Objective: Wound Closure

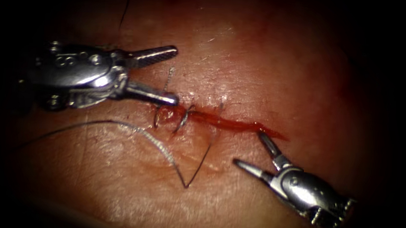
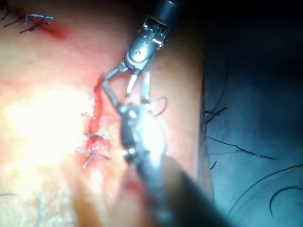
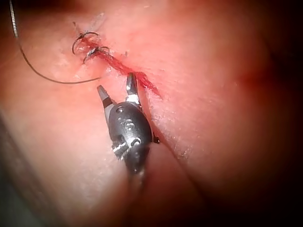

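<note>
- left tool (image 1: pixel 175 75), upper left of the endoscope view: jaws wide apart, holding nothing, just left of the cut (image 1: pixel 239 125).
- right tool (image 1: pixel 249 151), lower right: jaws spread, empty, nearer the cut's unstitched right end.
- thread (image 1: pixel 164 151) lies loose below the stitches (image 1: pixel 179 119); needle not made out.

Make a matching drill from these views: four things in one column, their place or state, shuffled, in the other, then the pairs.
Things
1. left tool
2. right tool
3. cut
4. thread

Place or state
A. red line across the tissue, stitches at its left end
B. jaws open, empty, at the cut's right end
C. loose on the tissue below the cut, bent in a V
D. jaws open, empty, at the cut's left end

Pairs: 1-D, 2-B, 3-A, 4-C
</note>
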`<state>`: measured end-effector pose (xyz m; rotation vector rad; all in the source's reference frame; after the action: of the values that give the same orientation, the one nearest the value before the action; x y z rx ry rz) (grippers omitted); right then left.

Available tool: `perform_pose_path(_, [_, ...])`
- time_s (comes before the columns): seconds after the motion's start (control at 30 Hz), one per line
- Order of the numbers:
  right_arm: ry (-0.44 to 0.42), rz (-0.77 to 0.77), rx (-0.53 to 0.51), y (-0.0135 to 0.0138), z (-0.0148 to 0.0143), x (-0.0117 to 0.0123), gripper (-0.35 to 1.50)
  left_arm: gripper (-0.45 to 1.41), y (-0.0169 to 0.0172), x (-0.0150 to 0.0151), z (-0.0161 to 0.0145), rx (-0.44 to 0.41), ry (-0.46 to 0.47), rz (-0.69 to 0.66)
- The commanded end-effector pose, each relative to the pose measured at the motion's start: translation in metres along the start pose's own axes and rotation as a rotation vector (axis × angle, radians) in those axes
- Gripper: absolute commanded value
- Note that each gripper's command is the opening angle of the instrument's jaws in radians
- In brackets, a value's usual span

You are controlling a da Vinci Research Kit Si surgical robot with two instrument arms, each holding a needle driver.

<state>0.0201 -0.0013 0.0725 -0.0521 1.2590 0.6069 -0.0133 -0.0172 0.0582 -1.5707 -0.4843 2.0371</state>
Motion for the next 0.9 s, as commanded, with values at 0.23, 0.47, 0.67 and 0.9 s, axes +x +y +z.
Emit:
perform_pose_path(0.23, [-0.002,-0.053,0.096,0.0024,-0.0030,0.0020,1.03,0.64,-0.0004,-0.0094,0.0016,-0.060,-0.055,0.042])
perform_pose_path(0.47, [0.031,-0.130,0.087,0.0019,-0.0053,0.0060,0.94,0.64,0.0001,-0.0083,0.0021,-0.065,-0.055,0.032])
perform_pose_path(0.67, [-0.005,-0.137,0.108,0.0005,-0.0045,0.0056,0.94,0.63,-0.0001,-0.0084,0.0023,-0.067,-0.072,0.034])
perform_pose_path(0.9, [-0.007,-0.136,0.104,0.0003,-0.0046,0.0058,0.94,0.63,-0.0005,-0.0091,0.0022,-0.072,-0.091,0.041])
